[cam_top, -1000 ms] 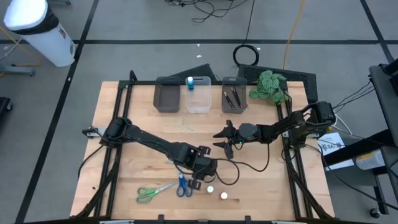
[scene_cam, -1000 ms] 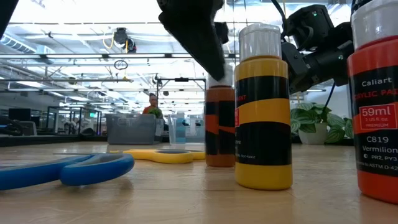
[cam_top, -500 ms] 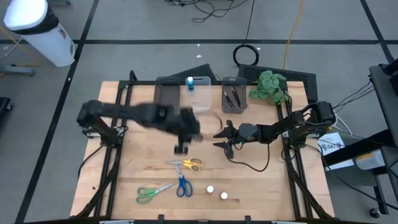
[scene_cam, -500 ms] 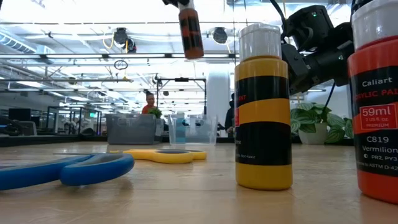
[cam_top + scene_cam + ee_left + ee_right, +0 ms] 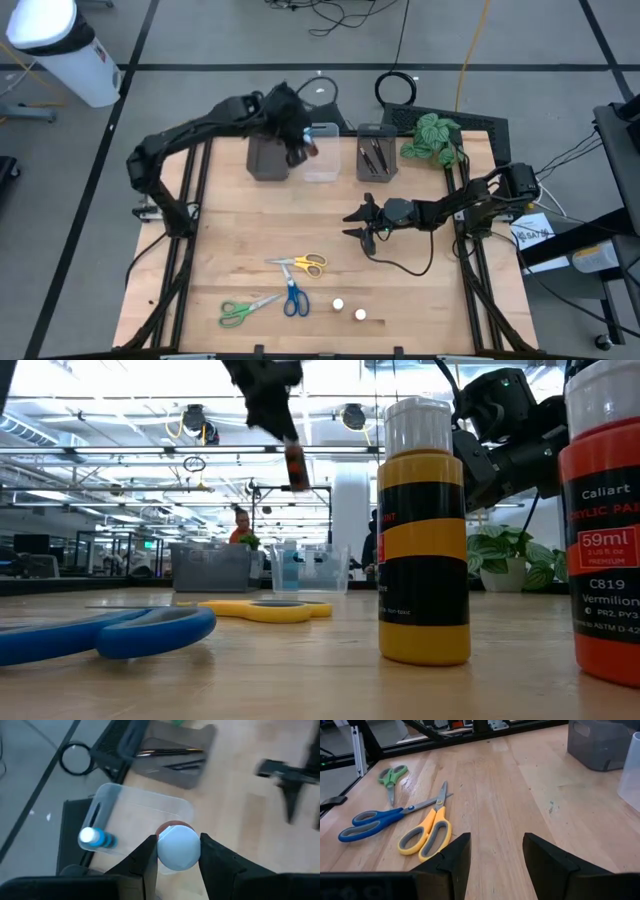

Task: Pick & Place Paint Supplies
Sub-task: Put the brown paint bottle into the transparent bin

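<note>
My left gripper (image 5: 303,142) is high at the table's far side, shut on a small brown paint bottle (image 5: 296,468) with a white cap, above the clear bin (image 5: 320,162). A blue bottle (image 5: 97,838) stands in that bin. Thin dark brushes (image 5: 376,156) lie in the grey bin on its right. Yellow scissors (image 5: 303,265), blue scissors (image 5: 292,298) and green scissors (image 5: 244,310) lie flat near the front edge, beside two white-capped bottles (image 5: 339,303). My right gripper (image 5: 360,226) waits open over the table's middle right. My left gripper pinches the brown bottle's white cap end (image 5: 178,847) between its two fingers (image 5: 148,856), one on either side. The fingers slant down from the table's left. The bottle hangs below them, tilted, lifted clear above the clear bin.
A dark grey bin (image 5: 268,156) stands left of the clear one, and a leafy plant (image 5: 432,136) sits at the far right corner. In the low view a yellow bottle (image 5: 423,530) and a red one (image 5: 605,520) stand close to the camera.
My left gripper has swung from beside the scissors near the front edge up and toward the far edge, carrying the brown bottle. The bottle has left the table, hangs clear over the clear bin, and has tipped from upright to slanted.
</note>
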Controlling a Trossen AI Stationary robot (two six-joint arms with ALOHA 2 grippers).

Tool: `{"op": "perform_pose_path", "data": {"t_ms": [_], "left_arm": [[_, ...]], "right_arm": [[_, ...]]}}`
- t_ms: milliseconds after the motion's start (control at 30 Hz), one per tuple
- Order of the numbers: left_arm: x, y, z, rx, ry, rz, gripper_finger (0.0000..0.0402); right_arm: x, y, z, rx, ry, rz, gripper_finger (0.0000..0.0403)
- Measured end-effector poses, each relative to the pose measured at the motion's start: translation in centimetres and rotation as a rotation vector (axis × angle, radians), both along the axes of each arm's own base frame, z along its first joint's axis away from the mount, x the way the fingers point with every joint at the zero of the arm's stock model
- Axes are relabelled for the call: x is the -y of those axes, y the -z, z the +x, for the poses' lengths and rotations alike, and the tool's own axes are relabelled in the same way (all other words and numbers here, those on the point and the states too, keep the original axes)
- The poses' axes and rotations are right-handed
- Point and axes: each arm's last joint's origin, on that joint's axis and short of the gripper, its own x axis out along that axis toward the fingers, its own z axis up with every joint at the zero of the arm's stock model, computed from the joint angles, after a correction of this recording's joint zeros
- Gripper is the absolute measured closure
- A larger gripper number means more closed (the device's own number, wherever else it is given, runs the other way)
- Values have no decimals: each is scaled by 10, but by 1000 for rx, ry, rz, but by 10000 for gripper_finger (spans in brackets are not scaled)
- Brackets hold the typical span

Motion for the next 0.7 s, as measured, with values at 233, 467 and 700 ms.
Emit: {"op": "perform_pose_path", "data": {"t_ms": [233,467,700], "left_arm": [[-47,46,11,-93,-92,-119,277],[-75,100,28,-206,-132,-197,277],[-85,132,38,-249,-116,-269,277]], "right_arm": [[0,0,0,-1,0,0,238],[0,0,0,-1,0,0,238],[0,0,0,-2,0,0,238]]}}
